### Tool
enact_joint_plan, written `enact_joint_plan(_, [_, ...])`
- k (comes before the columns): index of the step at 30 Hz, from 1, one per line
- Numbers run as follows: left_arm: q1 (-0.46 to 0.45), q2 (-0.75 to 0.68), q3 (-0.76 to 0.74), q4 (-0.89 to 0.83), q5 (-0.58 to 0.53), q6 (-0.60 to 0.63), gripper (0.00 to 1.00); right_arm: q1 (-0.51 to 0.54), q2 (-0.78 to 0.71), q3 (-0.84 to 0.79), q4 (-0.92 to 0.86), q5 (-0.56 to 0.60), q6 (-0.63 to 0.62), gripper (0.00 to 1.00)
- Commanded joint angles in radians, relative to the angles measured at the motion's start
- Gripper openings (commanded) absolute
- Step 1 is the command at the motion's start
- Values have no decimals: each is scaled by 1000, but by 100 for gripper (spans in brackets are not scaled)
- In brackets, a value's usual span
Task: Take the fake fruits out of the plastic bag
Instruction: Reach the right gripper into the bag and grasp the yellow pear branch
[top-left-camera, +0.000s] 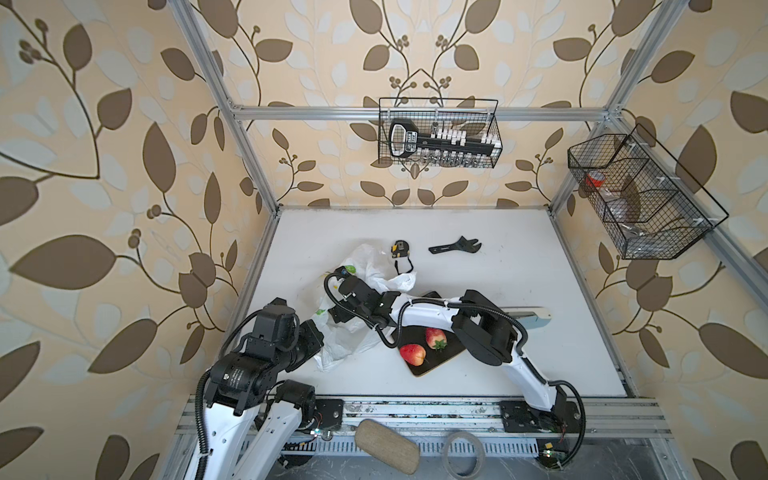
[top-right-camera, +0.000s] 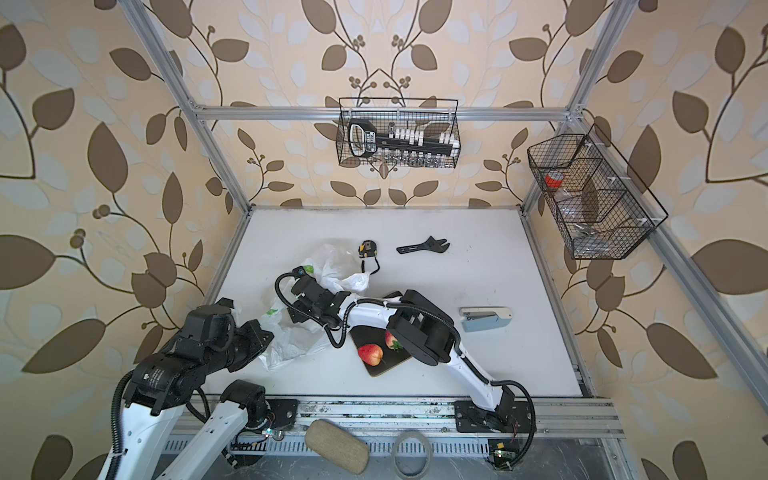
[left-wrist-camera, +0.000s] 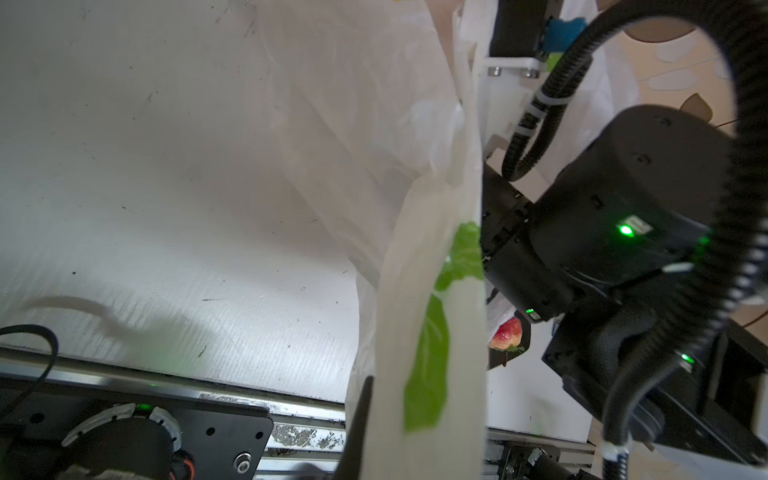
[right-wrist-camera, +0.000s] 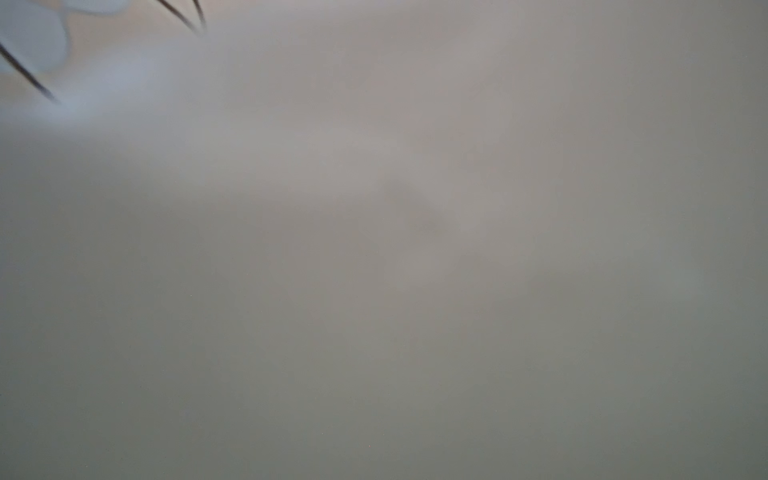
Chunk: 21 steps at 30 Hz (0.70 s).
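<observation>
1. Plastic bag (top-left-camera: 370, 266): white and crumpled, it lay on the left half of the white worktop (top-left-camera: 540, 270), between the two arms, with green marks printed on it.
2. Black tray (top-left-camera: 434, 360): it sat just right of the plastic bag, near the worktop's front edge, partly under the right arm.
3. Right pincer (top-left-camera: 337, 316): it reached across the middle into the bag's folds. Its wrist view was only a grey-white blur, so I could not tell whether it was released or clenched.
4. Left pincer (top-left-camera: 319, 334): it was clenched on a strip of the plastic bag at the front-left edge. In the left wrist view that strip ran taut and carried a green mark.
5. Fake fruits (top-right-camera: 370, 354): two lay on the tray, outside the bag. They were a red apple-like one (top-left-camera: 412, 354) and a strawberry (top-left-camera: 435, 338) with green leaves, near each other but apart.
6. Tape measure (top-left-camera: 398, 249): it lay just beside the bag's far edge.
</observation>
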Motion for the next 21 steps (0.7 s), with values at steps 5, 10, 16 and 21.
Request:
enact_joint_plan(5, [-6,7,-1,25,10,-2,0,-4,87,75,-35,-15,10,78])
enact_joint_plan(10, [-7,8,-4,35,4,-6,0,-4,60,59,-29,-15,5,69])
enact_joint_plan(16, [-7,8,-7,49,-4,-13,0,-5,-42,-16,13,-18,-5,57])
enact_joint_plan(21, [-6,7,-13,71,-10,-26,0,3,-158,-127,50,-15,-15,47])
